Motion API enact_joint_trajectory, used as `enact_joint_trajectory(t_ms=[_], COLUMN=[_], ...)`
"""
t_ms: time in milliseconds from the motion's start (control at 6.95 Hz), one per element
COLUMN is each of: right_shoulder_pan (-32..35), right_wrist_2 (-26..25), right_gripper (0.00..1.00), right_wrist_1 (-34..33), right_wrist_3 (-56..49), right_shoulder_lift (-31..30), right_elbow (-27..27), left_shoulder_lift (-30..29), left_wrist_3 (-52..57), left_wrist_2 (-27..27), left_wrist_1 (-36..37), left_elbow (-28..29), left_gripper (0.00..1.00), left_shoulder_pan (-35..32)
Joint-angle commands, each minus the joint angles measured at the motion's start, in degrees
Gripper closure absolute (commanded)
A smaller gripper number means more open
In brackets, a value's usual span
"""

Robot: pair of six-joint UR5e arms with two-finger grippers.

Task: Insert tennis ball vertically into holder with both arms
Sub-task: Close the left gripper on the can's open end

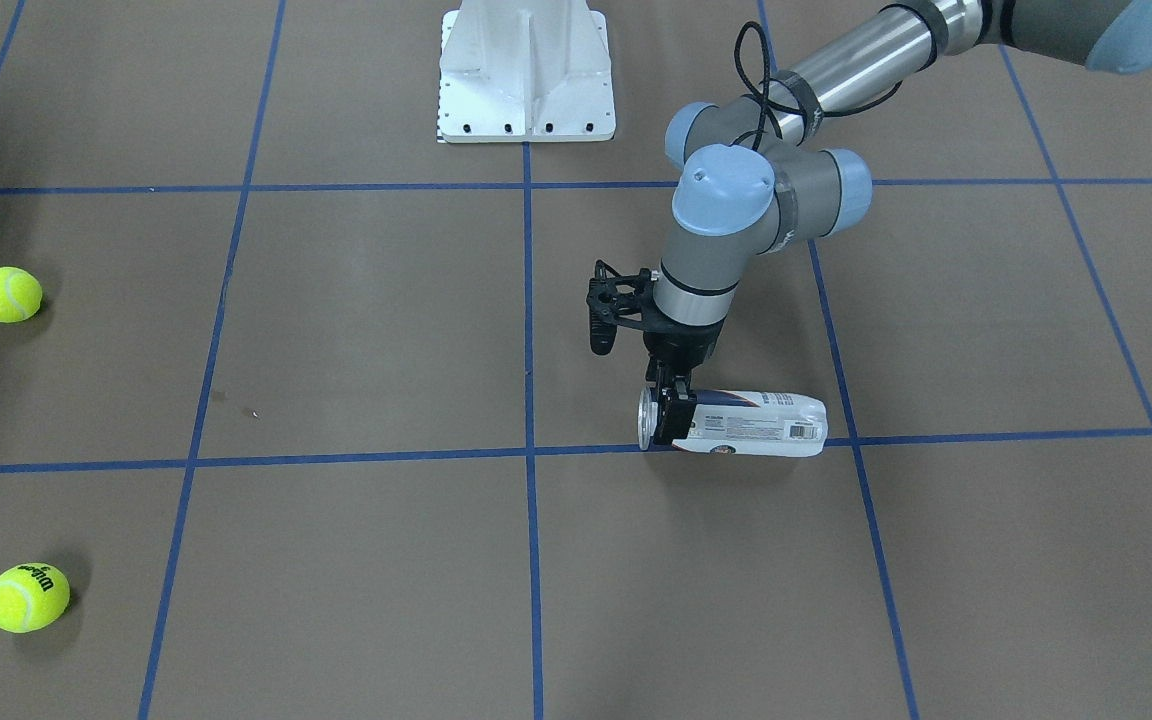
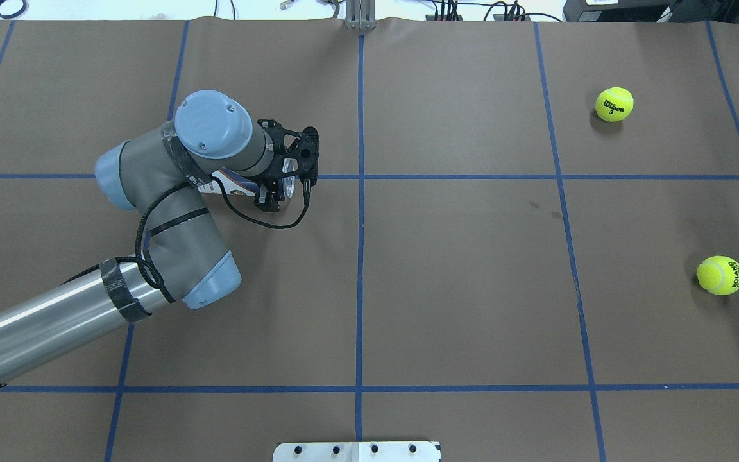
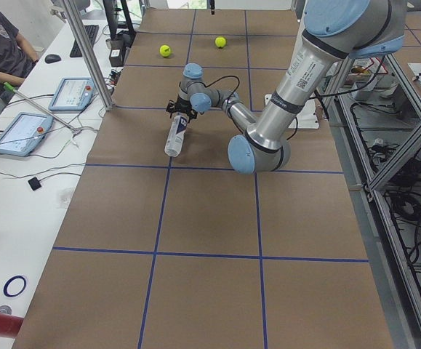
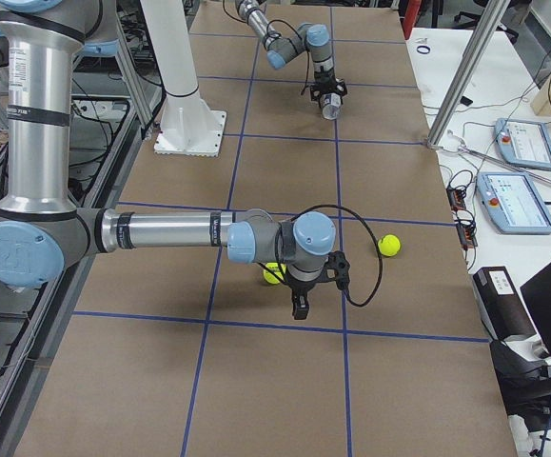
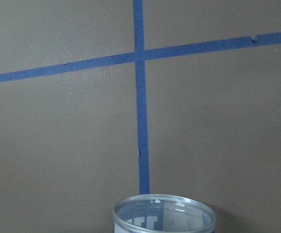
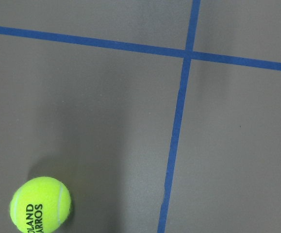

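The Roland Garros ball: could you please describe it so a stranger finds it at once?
On the brown table, two yellow balls lie at the robot's right end. The Roland Garros ball is nearer the robot than the Wilson ball and carries that name in black.

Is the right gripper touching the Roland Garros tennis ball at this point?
Apart. The overhead view shows the Roland Garros ball lying alone, nothing touching it; the right gripper shows in the exterior right view, off the ball.

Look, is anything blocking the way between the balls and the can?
Nothing visible does. Only table with blue tape lines lies between the holder, with the open left pincer near its open end, and the Wilson ball or Roland Garros ball.
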Motion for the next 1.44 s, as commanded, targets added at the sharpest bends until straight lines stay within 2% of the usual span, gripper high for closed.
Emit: enact_joint_trajectory(t_ms=[0, 864, 1295], right_shoulder_pan=[0.02, 0.02, 0.02], right_wrist_2=[0.02, 0.02, 0.02], right_gripper=[0.01, 0.01, 0.01], right_wrist_1=[0.01, 0.01, 0.01], right_wrist_3=[0.03, 0.03, 0.03], right_shoulder_lift=[0.00, 0.00, 0.00], right_elbow=[-0.06, -0.06, 0.03], left_shoulder_lift=[-0.31, -1.10, -1.54], left_wrist_3=[0.04, 0.13, -0.57], left_wrist_2=[0.58, 1.36, 2.16], left_wrist_1=[-0.03, -0.38, -0.47], left_elbow=[0.67, 2.34, 2.43], left_gripper=[0.01, 0.01, 0.29], left_shoulder_pan=[0.50, 0.59, 1.03])
